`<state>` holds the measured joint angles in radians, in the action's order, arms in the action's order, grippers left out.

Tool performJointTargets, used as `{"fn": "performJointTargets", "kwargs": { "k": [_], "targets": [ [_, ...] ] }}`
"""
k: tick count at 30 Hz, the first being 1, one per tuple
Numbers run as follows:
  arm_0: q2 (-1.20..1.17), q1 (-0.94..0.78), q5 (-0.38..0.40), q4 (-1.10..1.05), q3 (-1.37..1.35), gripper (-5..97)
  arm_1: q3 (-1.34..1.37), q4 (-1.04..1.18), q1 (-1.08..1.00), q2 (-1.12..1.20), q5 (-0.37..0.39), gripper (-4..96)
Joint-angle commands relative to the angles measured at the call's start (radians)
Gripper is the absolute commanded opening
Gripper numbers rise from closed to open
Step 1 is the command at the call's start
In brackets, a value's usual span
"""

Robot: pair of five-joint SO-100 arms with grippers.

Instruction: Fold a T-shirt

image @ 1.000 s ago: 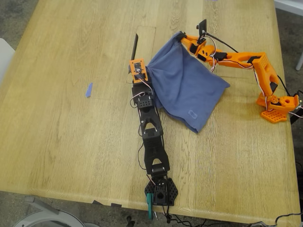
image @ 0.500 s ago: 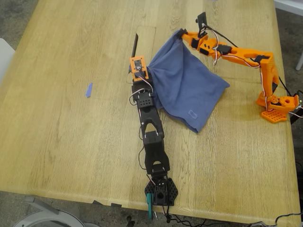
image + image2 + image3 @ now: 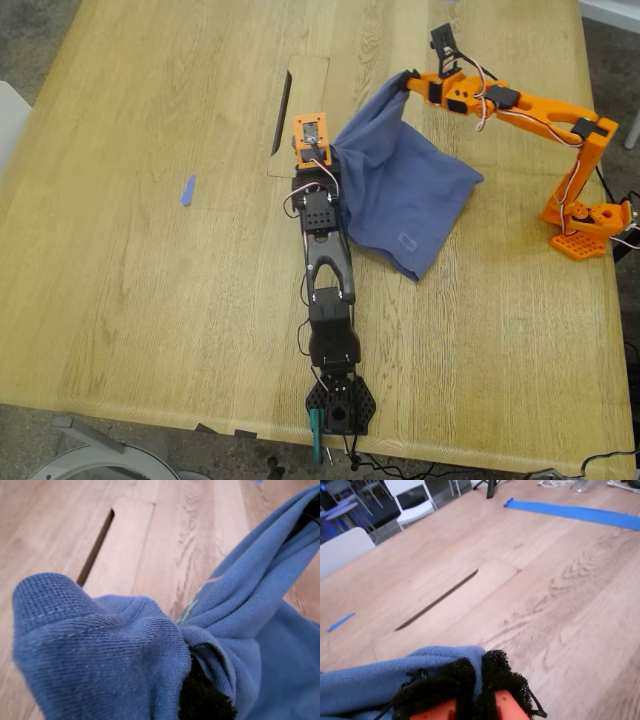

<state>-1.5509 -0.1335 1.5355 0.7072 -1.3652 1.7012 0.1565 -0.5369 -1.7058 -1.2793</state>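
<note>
One soft, ribbed-knit slate-blue T-shirt hangs crumpled between my two grippers over the pale woodgrain table, my first gripper clenched on one bunched edge and my fuzzy black-padded second gripper pinching another.

Two arms hold the T-shirt raised by its corners above the table.

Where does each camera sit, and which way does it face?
Exterior view: above the table, looking down; both arms show.
First wrist view: on my first end effector, facing the T-shirt; a dark jaw shows.
Second wrist view: on my second end effector, facing the slot; padded jaws show.
All share T-shirt and slot.
</note>
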Motion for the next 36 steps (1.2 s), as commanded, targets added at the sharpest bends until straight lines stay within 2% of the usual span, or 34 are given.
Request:
{"fn": "performJointTargets", "kwargs": {
  "k": [1, 12, 23, 36],
  "targets": [
    [-0.253, 0.012, -0.012, 0.029, -0.037, 0, 0.038, 0.051, 0.008, -0.138, -0.003, -0.1],
    [-0.538, 0.130, -0.026, 0.078, -0.336, 0, 0.229, 0.207, 0.061, -0.351, -0.003, -0.1],
    [-0.667, 0.299, -0.041, 0.078, -0.448, 0, 0.362, 0.365, 0.081, -0.541, 0.000, -0.1],
    [-0.917, 0.588, -0.058, 0.087, -0.706, 0, 0.540, 0.543, 0.144, -0.779, 0.006, -0.1]
  ]
}}
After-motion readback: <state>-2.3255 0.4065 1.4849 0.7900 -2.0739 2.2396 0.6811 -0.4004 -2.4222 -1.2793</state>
